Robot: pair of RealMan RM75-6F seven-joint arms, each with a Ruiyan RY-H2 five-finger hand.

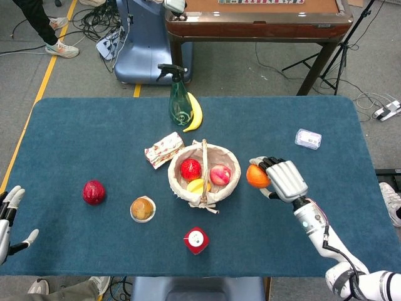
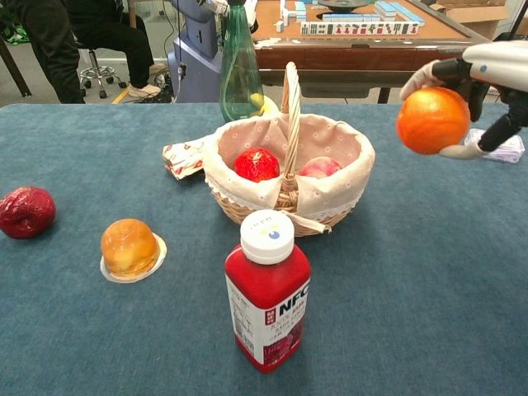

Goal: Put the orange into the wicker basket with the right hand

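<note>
Orange (image 2: 432,120) | round | lifted in right hand (image 1: 286,180) | beside wicker basket (image 2: 346,198)

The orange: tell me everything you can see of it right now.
The round, bright orange fruit, its peel finely dimpled and looking whole, is off the blue cloth-covered table, gripped in the right hand, whose fingers wrap over its top and far side and whose thumb presses beneath. It hangs right of the lined wicker basket, about level with the rim, not yet over it.
</note>
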